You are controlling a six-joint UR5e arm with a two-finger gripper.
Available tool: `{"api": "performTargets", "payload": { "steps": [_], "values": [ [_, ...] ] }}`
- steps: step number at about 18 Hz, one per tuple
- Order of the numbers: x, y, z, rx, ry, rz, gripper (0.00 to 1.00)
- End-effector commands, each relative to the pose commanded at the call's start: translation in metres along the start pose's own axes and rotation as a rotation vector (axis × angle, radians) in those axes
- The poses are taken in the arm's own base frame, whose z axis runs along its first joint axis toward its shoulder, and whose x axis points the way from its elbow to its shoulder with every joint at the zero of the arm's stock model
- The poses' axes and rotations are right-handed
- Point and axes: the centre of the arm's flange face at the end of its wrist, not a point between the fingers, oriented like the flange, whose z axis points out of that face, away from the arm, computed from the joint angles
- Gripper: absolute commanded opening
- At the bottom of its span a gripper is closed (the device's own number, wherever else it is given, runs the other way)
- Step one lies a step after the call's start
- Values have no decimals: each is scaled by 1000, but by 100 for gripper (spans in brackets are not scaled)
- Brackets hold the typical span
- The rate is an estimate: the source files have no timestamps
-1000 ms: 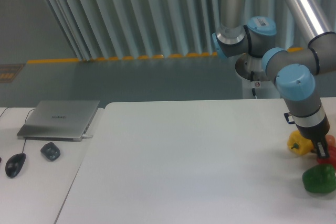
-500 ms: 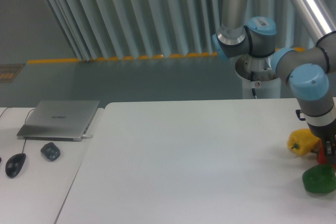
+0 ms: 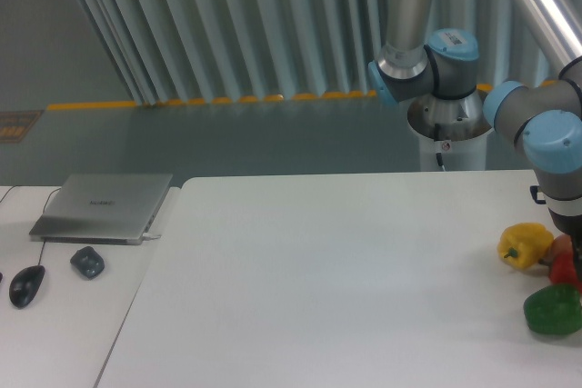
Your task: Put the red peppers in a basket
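A red pepper (image 3: 565,269) lies at the table's far right edge, between a yellow pepper (image 3: 525,244) and a green pepper (image 3: 552,309); only part of it shows. My gripper (image 3: 573,241) hangs right above the red pepper, cut off by the frame edge, so its fingers are hidden. No basket is in view.
A closed laptop (image 3: 103,206), a small dark device (image 3: 87,262) and a mouse (image 3: 26,285) lie on the neighbouring table at the left. The arm's base (image 3: 444,120) stands behind the white table (image 3: 318,279).
The arm's wrist has moved to the right, toward the frame edge, uncovering the yellow pepper. The peppers have stayed in place.
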Motion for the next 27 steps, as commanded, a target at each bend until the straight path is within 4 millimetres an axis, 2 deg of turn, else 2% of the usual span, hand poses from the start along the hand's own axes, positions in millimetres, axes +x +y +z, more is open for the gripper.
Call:
{"api": "performTargets", "payload": {
  "steps": [12, 27],
  "values": [
    [5, -8, 28, 28, 49, 41, 95],
    [3, -11, 33, 33, 51, 40, 93]
  ]
}}
